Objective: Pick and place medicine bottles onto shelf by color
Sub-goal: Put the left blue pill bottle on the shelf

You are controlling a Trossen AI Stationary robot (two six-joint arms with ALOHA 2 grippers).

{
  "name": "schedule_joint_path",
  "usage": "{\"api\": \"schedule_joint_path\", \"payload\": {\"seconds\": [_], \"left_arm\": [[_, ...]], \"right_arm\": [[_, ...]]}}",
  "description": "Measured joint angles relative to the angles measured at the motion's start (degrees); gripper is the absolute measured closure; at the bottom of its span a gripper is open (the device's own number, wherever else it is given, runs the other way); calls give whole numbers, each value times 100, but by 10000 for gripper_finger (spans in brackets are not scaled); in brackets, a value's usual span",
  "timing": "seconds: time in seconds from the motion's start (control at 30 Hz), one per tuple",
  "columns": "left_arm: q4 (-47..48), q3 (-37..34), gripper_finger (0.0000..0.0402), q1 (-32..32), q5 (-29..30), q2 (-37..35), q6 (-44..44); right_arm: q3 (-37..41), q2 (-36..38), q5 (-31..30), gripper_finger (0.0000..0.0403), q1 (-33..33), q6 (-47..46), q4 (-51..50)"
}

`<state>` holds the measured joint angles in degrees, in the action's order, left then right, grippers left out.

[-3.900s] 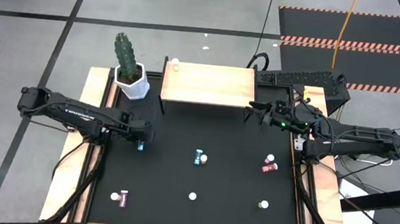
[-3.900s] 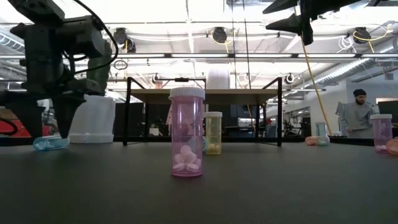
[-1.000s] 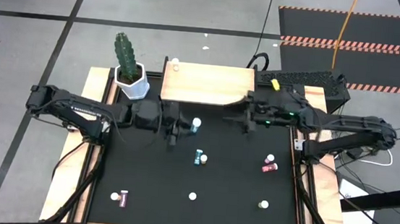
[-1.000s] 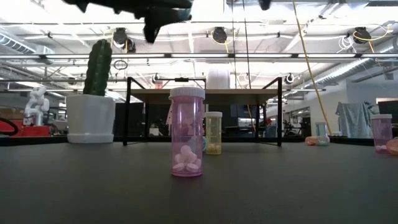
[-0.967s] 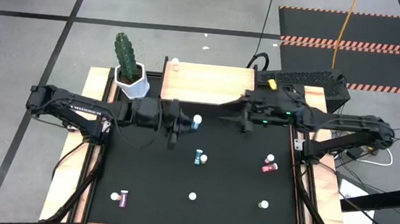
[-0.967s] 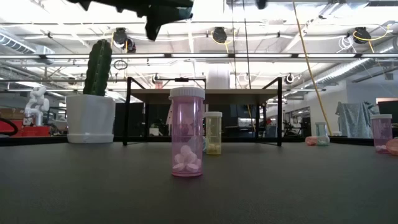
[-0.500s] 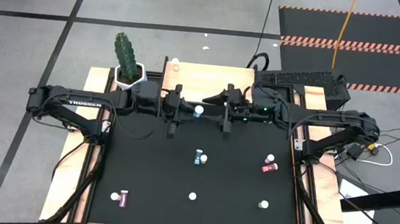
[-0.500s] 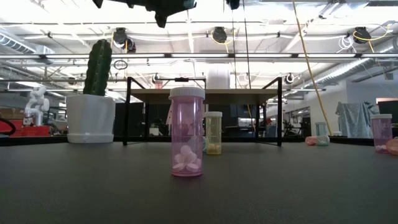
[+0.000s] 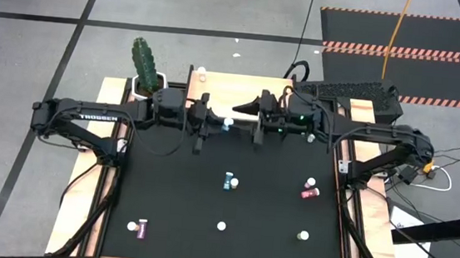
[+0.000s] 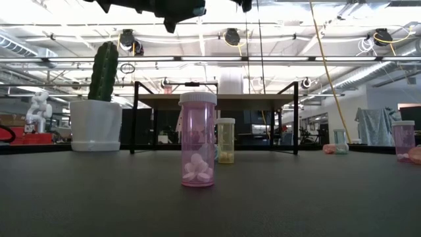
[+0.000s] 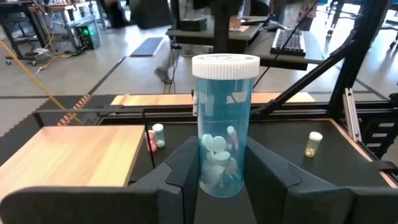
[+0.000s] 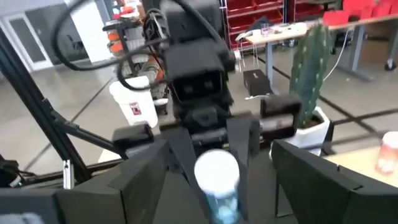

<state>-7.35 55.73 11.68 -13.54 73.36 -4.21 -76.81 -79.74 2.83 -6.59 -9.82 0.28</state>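
Note:
My left gripper [image 9: 222, 125] is shut on a blue medicine bottle [image 11: 224, 124] with a white cap, held in the air just in front of the wooden shelf [image 9: 241, 97]. My right gripper [image 9: 247, 123] faces it from the table's right, open. In the right wrist view its fingers stand on either side of the bottle's cap [image 12: 216, 169] with gaps showing, touching nothing. A white-capped bottle [image 9: 202, 77] stands on the shelf's far left corner. In the low view the left gripper's underside [image 10: 172, 9] and a fingertip of the right one show at the top. My left gripper pinches the blue bottle's lower body [image 11: 219, 177] between its two fingers [image 11: 180, 177]. The fingers come in about level from the table's left. The bottle stands upright in the hold, cap up, lifted clear of the table, its upper half and cap free above the fingers.
On the black table lie a blue bottle [image 9: 230, 181], a pink one [image 9: 309, 189] and a purple one [image 9: 138, 228], and several others stand upright. A cactus pot [image 9: 147, 78] stands left of the shelf. Closest in the low view stand a purple-pink bottle [image 10: 197, 141] and a yellow one [image 10: 225, 140].
My left gripper has carried the blue bottle toward the table's far edge, up to the shelf's front, rolling a little; the bottle stays upright and clear of the table. My right gripper has moved toward the table's left until its fingers flank the bottle.

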Motion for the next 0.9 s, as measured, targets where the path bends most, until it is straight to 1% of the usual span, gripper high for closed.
{"api": "schedule_joint_path", "payload": {"seconds": [0.1,0.23,0.3,0.37,0.43,0.57,0.67,0.8,0.9], "left_arm": [[-32,1,293,138,5,0,-2],[-50,1,293,309,-56,0,112],[-50,1,293,384,-194,0,188],[-50,1,293,418,-288,0,162],[-44,1,293,428,-295,0,90],[20,3,293,438,-310,0,61],[24,3,293,438,-310,0,37],[24,3,293,438,-308,0,36],[24,3,293,440,-308,0,35]], "right_arm": [[-601,-123,87,127,-226,62,-838],[-1734,-562,719,121,-643,-84,-2346],[-2176,-852,886,115,-684,36,-2864],[-2324,-1091,898,110,-639,175,-2958],[-2341,-1237,927,109,-592,192,-2808],[-2368,-1279,745,116,-519,198,-2736],[-2369,-1295,598,129,-470,194,-2774],[-2365,-1289,616,153,-453,233,-2923],[-2363,-1291,617,165,-455,303,-2960]]}}
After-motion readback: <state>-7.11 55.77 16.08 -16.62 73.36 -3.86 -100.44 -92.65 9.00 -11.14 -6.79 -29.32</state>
